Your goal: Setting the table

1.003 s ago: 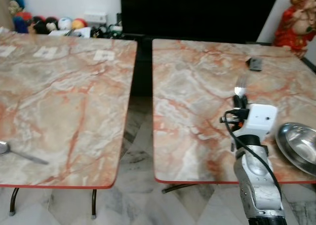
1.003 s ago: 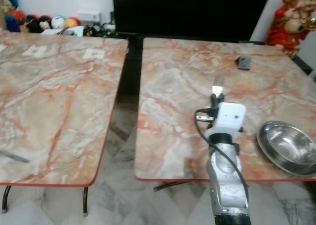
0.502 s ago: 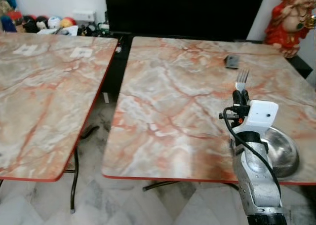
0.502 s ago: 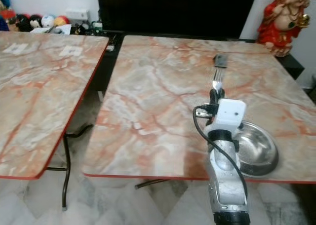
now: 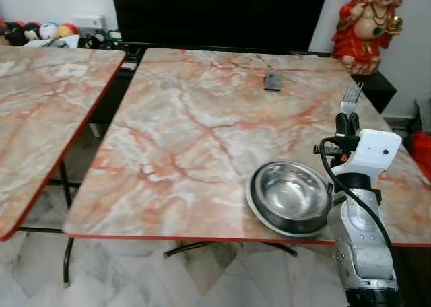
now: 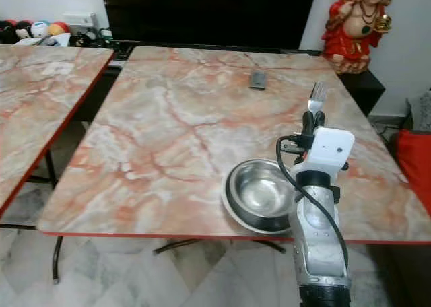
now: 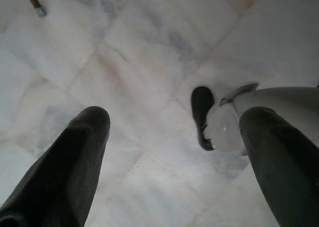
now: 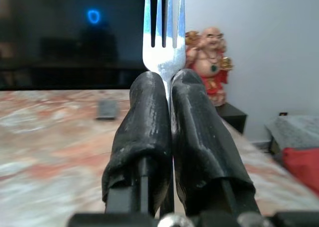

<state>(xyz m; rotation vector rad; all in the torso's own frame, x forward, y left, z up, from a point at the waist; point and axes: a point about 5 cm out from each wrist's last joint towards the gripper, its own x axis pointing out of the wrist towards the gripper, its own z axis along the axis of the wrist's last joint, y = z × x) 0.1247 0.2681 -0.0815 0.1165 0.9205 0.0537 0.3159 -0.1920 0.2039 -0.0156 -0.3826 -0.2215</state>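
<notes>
Marble-patterned tops with red edges are covering two tables, one [image 5: 175, 132] in front and one [image 5: 40, 112] at the left. The right gripper [image 5: 347, 122] is clenching one fork [image 5: 350, 98], tines up, above the right side of the front table. One steel bowl [image 5: 289, 196] is sitting near the front edge, just left of the arm. One dark remote [image 5: 272, 81] is lying far. The left gripper [image 7: 169, 137] is hanging released over the floor.

Even, soft daylight fills the head views, which are sharp, with a pale sheen on the marble table [image 5: 202, 132] and bright glints inside the steel bowl [image 5: 291, 196]. In the right wrist view the fork [image 8: 163, 35] and black fingers [image 8: 147, 132] are crisp while the statue [image 8: 209, 62] and table behind are soft. The left wrist view is dimmer and greyish, its floor [image 7: 149, 62] slightly hazy.
</notes>
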